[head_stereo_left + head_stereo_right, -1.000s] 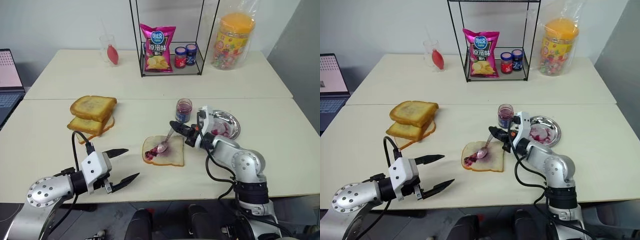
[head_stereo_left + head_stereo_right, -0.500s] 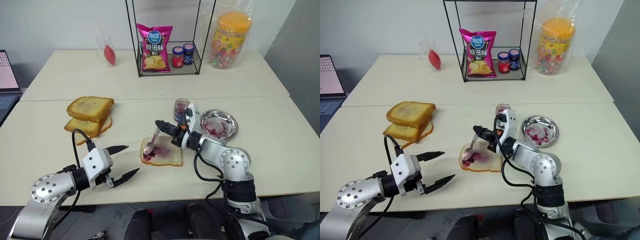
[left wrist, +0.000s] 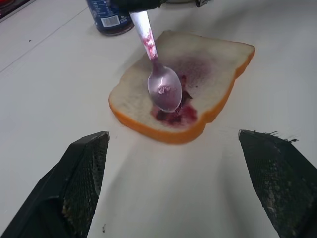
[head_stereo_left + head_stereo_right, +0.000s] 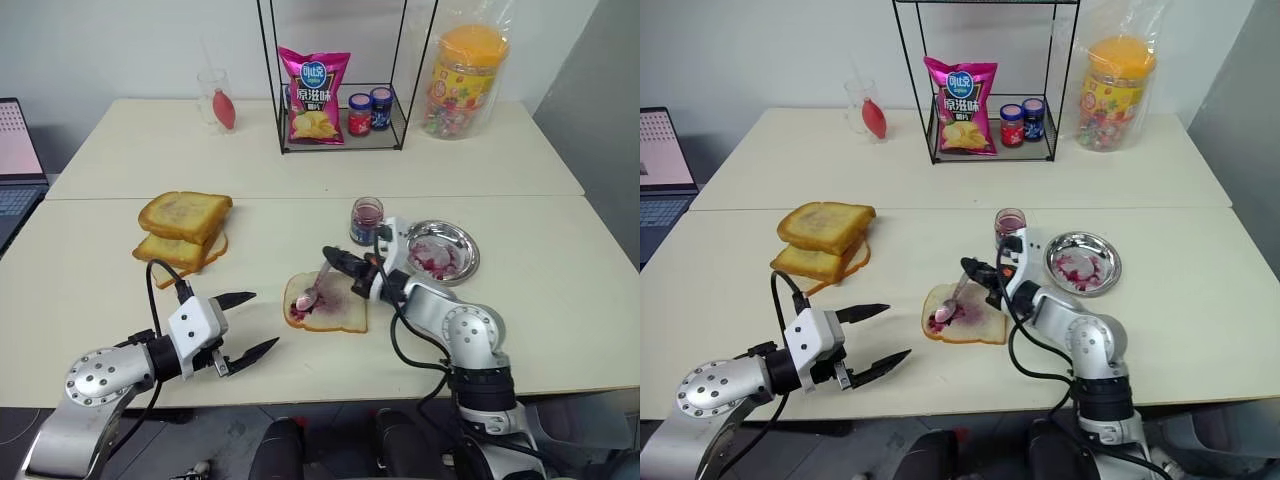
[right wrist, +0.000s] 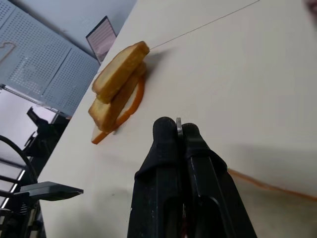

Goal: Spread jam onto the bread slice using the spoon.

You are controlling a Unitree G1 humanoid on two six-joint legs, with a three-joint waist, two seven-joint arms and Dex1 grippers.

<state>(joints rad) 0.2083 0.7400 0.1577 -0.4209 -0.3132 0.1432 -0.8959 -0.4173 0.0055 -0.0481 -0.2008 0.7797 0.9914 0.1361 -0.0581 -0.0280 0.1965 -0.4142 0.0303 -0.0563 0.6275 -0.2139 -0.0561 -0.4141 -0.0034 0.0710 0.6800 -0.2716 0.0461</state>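
the bread slice [image 4: 327, 304] lies flat on the near table [image 4: 90, 300], a little toward the robot's right of the middle, with a dark purple smear of jam [image 3: 177, 112] gathered on the half nearer its left edge while the rest of the crumb shows just a faint pink stain or none. the spoon [image 4: 313, 289] slants down onto it, bowl low over the thick patch, touching the jam or just above it; the bowl itself looks nearly clean, with purple streaks on the handle. the right gripper [image 4: 341, 261] has its two black fingers [image 5: 171, 148] pinched fully together on the spoon's handle, the thin metal edge showing between them in the right wrist view. just behind the slice stands the small glass jam jar [image 4: 367, 220], lid off, and beside it the round steel dish [image 4: 443, 250] stained with jam. the left gripper [image 4: 251, 325] hovers over the table near the slice's left side, fingers spread wide and holding nothing. farther left sit the stacked toasted slices [image 4: 184, 228]. the step in hand looks like the spreading itself, early on: the jam is heaped in one spot. the next move likely calls for dragging the bowl's back across toward the bare side with light pressure, so the soft bread neither tears nor slides.
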